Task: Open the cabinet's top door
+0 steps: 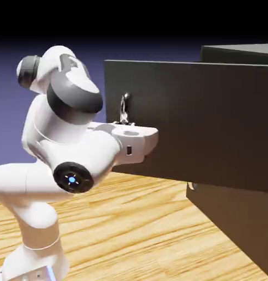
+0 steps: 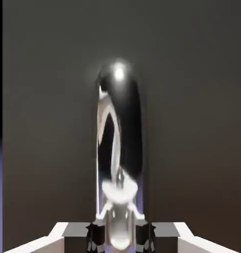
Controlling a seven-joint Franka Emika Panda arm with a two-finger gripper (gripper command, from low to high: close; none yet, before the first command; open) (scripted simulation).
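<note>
Hand view shows my claw (image 2: 120, 232) at six o'clock pinching the silver handle (image 2: 120, 148), so I can haul; the top door (image 1: 202, 121) stands swung wide from the cabinet (image 1: 240, 219) at three o'clock

I count one cabinet (image 1: 235, 208); one door (image 1: 202, 126) swung out from it, dark and flat; one silver handle (image 1: 124, 107) on that door, the same single handle (image 2: 120, 148) that fills my hand view; a second handle (image 1: 191, 186) just peeks out below the door's edge; one table (image 1: 136, 230) of pale wood; one pair of jaws, mine.
</note>
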